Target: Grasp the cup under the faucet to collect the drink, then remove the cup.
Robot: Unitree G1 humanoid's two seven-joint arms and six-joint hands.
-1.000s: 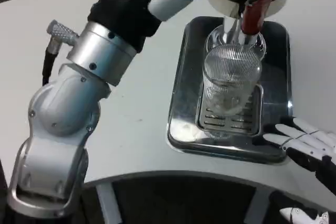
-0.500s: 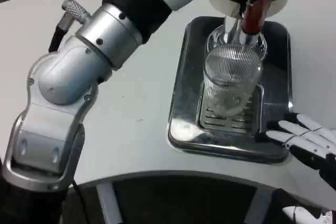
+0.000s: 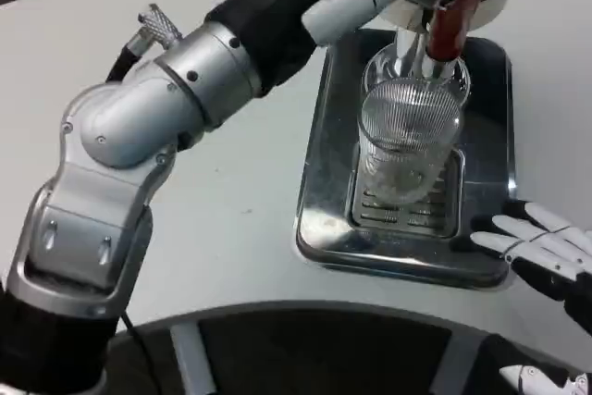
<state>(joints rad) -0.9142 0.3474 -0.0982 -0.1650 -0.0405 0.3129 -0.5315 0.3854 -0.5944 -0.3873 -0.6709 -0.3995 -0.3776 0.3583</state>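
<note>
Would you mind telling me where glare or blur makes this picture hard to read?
Head view: glare and dark reflections mottle the steel tray; the clear ribbed cup blends into the grate behind it; the right hand at the edge looks slightly soft.

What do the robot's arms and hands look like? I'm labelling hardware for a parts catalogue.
The left arm is brushed silver metal with rounded joint housings, small dark screws, a knurled silver connector with a black cable, a black sleeve, then a white upper segment. The right hand has white fingers over black parts.
</note>
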